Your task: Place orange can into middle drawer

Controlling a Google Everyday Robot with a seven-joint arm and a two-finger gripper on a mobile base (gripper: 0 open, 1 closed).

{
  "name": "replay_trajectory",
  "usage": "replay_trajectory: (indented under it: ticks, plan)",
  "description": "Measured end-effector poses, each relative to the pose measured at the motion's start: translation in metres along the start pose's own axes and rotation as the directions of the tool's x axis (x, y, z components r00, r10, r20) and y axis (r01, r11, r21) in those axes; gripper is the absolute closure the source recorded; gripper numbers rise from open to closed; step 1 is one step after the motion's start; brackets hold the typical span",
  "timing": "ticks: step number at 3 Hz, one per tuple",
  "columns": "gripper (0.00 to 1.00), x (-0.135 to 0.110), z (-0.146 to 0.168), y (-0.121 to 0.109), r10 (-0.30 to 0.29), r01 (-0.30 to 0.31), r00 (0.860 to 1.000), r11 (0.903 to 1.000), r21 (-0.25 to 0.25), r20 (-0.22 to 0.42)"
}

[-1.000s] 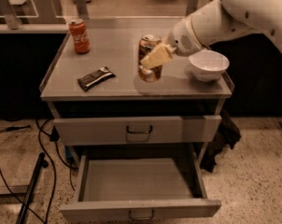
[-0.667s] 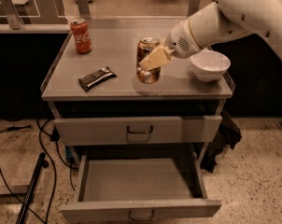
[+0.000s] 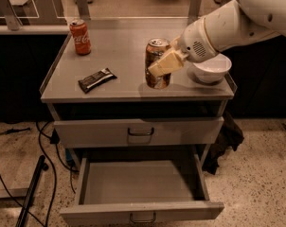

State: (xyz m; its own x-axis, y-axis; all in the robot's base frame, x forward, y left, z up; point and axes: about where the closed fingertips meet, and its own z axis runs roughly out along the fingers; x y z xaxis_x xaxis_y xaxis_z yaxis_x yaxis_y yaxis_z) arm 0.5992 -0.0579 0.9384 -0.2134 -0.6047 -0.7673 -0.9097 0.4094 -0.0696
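The orange can (image 3: 156, 79) stands upright near the middle of the grey cabinet top (image 3: 119, 56); whether its base touches the top I cannot tell. My gripper (image 3: 162, 63) reaches in from the right and is shut on the can. One pale finger (image 3: 165, 63) lies across the can's front and the other is hidden behind it. The middle drawer (image 3: 142, 211) is pulled open below with nothing in it.
A red cola can (image 3: 80, 37) stands at the back left of the top. A dark snack bar (image 3: 97, 79) lies front left. A white bowl (image 3: 210, 69) sits right of the gripper. The upper drawer (image 3: 138, 131) is closed. Cables lie on the floor at left.
My gripper and the orange can have shifted slightly to the right and toward the front. The other objects have not moved.
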Motion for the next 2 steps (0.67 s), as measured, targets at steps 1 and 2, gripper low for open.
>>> replay_trajectory:
  ticks: [1, 2]
  plan:
    - [1.0, 0.018, -0.025, 0.03, -0.035, 0.034, 0.999, 0.999, 0.03, 0.029]
    - [1.0, 0.061, -0.027, 0.049, -0.04, 0.037, 0.997, 0.9983, 0.046, 0.062]
